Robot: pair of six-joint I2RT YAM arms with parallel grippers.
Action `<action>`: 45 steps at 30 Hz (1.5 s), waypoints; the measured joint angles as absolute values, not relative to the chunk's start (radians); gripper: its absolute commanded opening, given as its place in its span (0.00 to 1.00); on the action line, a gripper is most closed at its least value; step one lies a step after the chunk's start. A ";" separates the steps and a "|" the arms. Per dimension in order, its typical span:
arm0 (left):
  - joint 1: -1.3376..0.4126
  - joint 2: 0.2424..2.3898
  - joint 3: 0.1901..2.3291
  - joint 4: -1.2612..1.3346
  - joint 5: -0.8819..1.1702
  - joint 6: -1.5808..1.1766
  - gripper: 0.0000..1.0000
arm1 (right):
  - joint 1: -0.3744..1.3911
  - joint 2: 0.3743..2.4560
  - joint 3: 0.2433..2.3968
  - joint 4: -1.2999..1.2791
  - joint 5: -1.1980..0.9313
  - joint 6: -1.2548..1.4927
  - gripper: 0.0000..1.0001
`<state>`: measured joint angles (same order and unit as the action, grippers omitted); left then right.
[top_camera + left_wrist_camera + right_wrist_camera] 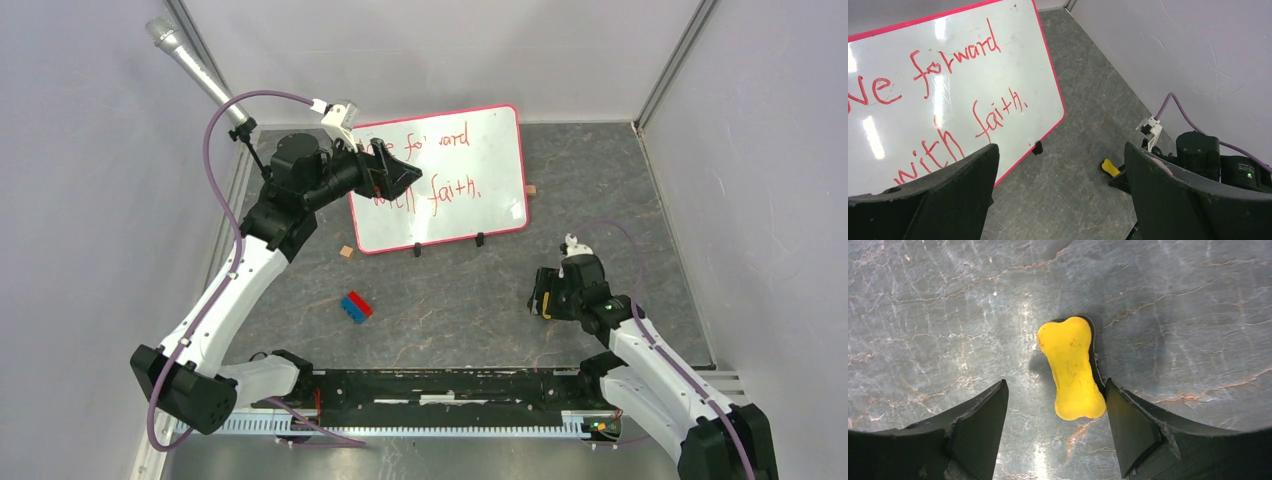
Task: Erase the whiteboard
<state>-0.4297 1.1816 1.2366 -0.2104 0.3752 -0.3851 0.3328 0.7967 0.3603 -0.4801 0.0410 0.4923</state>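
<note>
The whiteboard [490, 205] with a red-pink rim stands tilted at the back middle on two black clip feet, with red handwriting on it. It also shows in the left wrist view [1033, 80]. My left gripper [400, 172] is open and empty, raised in front of the board's left part [1060, 147]. A yellow bone-shaped eraser [1071, 367] lies flat on the table. My right gripper [1055, 385] is open just above it, and the eraser's near end lies between the jaws, against the right finger [1128, 420]. The top view shows this gripper [545, 298] at the right of the table.
A red and blue block [356, 306] lies in front of the board. Small wooden cubes lie near the board's lower left corner [346, 251] and right edge [531, 189]. A silver microphone [195, 65] stands at the back left. Walls enclose the table.
</note>
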 measured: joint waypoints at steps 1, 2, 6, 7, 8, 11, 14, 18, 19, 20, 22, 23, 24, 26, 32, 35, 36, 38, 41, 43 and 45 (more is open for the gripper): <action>-0.430 1.182 1.237 -0.210 0.375 -0.385 1.00 | 0.340 0.799 0.360 -0.480 0.034 0.493 0.76; -0.430 1.183 1.237 -0.210 0.375 -0.385 1.00 | 0.346 0.803 0.360 -0.480 0.029 0.493 0.76; -0.430 1.189 1.237 -0.210 0.373 -0.385 1.00 | 0.387 0.855 0.364 -0.494 0.086 0.480 0.73; -0.430 1.192 1.237 -0.210 0.372 -0.385 1.00 | 0.395 0.871 0.368 -0.499 0.107 0.472 0.72; -0.431 1.194 1.237 -0.210 0.371 -0.385 1.00 | 0.402 0.886 0.377 -0.502 0.122 0.466 0.71; -0.435 1.202 1.237 -0.210 0.367 -0.385 1.00 | 0.435 0.926 0.407 -0.514 0.183 0.458 0.70; -0.437 1.204 1.237 -0.211 0.367 -0.384 1.00 | 0.477 0.957 0.435 -0.522 0.232 0.451 0.69; -0.440 1.204 1.237 -0.211 0.367 -0.384 1.00 | 0.507 0.970 0.442 -0.520 0.268 0.440 0.61; -0.441 1.204 1.237 -0.211 0.367 -0.384 1.00 | 0.509 0.980 0.442 -0.518 0.276 0.439 0.58; -0.441 1.204 1.237 -0.211 0.367 -0.384 1.00 | 0.510 0.989 0.442 -0.517 0.280 0.435 0.54; -0.442 1.204 1.237 -0.211 0.367 -0.384 1.00 | 0.514 1.009 0.442 -0.516 0.295 0.427 0.51; -0.443 1.204 1.237 -0.211 0.366 -0.384 1.00 | 0.516 1.018 0.442 -0.516 0.302 0.424 0.50; -0.443 1.204 1.237 -0.211 0.366 -0.384 1.00 | 0.517 1.023 0.442 -0.515 0.308 0.421 0.50; -0.446 1.204 1.237 -0.211 0.366 -0.384 1.00 | 0.519 1.031 0.443 -0.513 0.319 0.420 0.50; -0.451 1.204 1.237 -0.211 0.366 -0.384 1.00 | 0.530 1.054 0.463 -0.497 0.331 0.408 0.54; -0.454 1.204 1.237 -0.211 0.366 -0.384 1.00 | 0.532 1.069 0.466 -0.482 0.334 0.398 0.41; -0.454 1.204 1.237 -0.212 0.365 -0.384 1.00 | 0.533 1.074 0.467 -0.480 0.335 0.395 0.38; -0.455 1.204 1.237 -0.213 0.364 -0.384 1.00 | 0.535 1.084 0.470 -0.477 0.339 0.397 0.32; -0.456 1.205 1.237 -0.215 0.364 -0.384 1.00 | 0.537 1.084 0.472 -0.476 0.342 0.397 0.24; -0.456 1.206 1.237 -0.215 0.363 -0.384 1.00 | 0.538 1.081 0.476 -0.468 0.342 0.397 0.20; -0.456 1.208 1.237 -0.215 0.362 -0.384 1.00 | 0.542 1.070 0.482 -0.445 0.337 0.395 0.18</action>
<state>-0.4561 1.2083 1.2366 -0.2153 0.3622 -0.3836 0.5423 1.0698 0.4824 -0.4454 0.3370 0.3954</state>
